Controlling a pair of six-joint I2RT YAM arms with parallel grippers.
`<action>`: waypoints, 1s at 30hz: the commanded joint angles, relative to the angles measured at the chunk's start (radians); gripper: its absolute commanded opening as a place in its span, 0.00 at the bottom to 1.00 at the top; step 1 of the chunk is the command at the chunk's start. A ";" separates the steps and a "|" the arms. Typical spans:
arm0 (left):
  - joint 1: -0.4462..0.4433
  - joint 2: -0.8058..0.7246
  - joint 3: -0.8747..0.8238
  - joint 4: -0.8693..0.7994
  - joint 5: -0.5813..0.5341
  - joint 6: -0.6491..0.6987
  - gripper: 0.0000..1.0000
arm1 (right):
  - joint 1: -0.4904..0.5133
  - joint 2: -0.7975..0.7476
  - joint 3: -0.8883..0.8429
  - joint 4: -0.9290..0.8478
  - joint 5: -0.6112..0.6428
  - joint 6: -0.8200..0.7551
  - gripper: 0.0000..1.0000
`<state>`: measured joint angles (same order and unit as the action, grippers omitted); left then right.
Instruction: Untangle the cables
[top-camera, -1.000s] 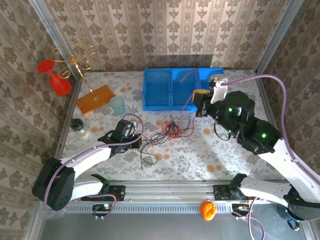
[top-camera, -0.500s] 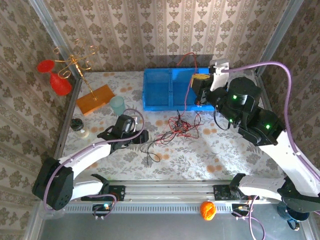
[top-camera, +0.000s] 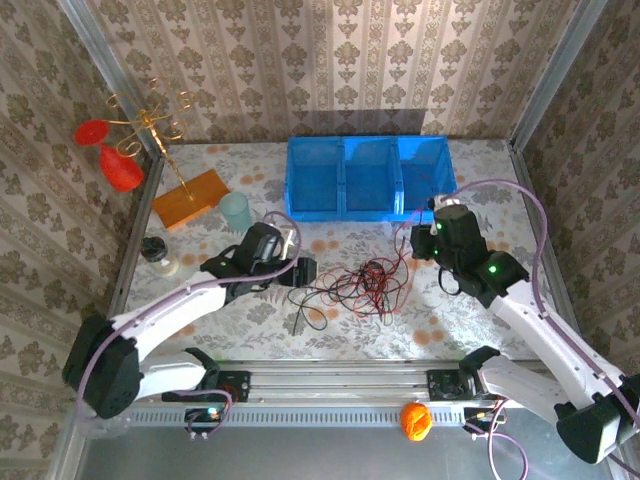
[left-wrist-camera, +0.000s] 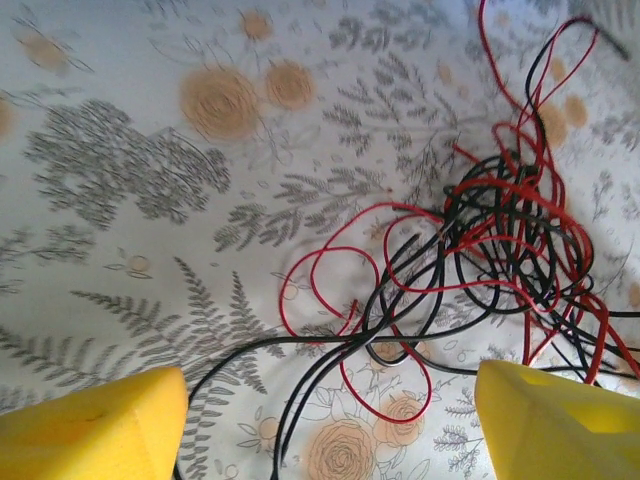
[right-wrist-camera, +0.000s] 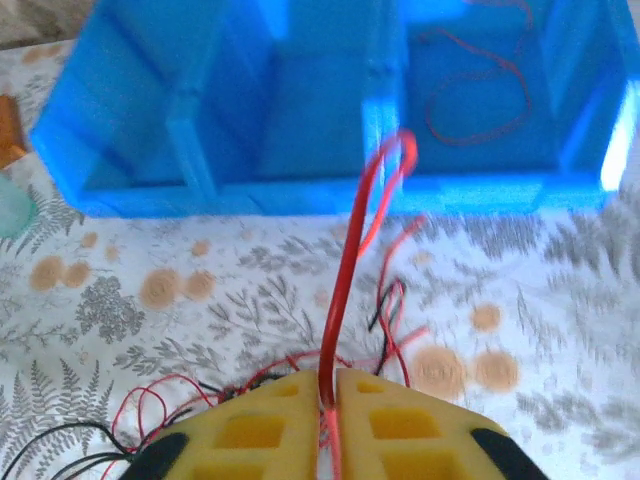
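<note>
Patterned wallpaper closes in a floral worktop (top-camera: 250, 180). From above, the cables (top-camera: 355, 285) lie knotted just in front of the blue bin (top-camera: 350, 212). At the left wrist, the left pincer (left-wrist-camera: 330, 425) gapes wide over thin, limp, light strands. At the right wrist, the right pincer (right-wrist-camera: 328, 385) pinches one red cable (right-wrist-camera: 350, 260) rising toward the bin. A loose outer loop looks the best hold, since the wire is likely slippery.

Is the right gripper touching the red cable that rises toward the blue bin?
Touching. The right wrist view shows the red cable pinched between the nearly closed yellow fingers of the right gripper.
</note>
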<state>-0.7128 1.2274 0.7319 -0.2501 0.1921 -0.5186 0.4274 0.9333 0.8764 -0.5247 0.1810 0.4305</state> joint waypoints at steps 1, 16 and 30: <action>-0.028 0.085 0.055 0.036 0.026 0.010 0.75 | -0.049 -0.031 -0.032 -0.073 -0.025 0.045 0.31; -0.141 0.350 0.146 0.159 0.057 -0.034 0.47 | 0.173 0.152 -0.045 -0.022 -0.298 0.051 0.34; -0.155 0.435 0.077 0.218 0.020 -0.063 0.41 | 0.186 0.518 -0.025 0.143 -0.284 -0.022 0.26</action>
<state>-0.8635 1.6581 0.8200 -0.0586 0.2214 -0.5617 0.6117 1.4197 0.8303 -0.4107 -0.1131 0.4377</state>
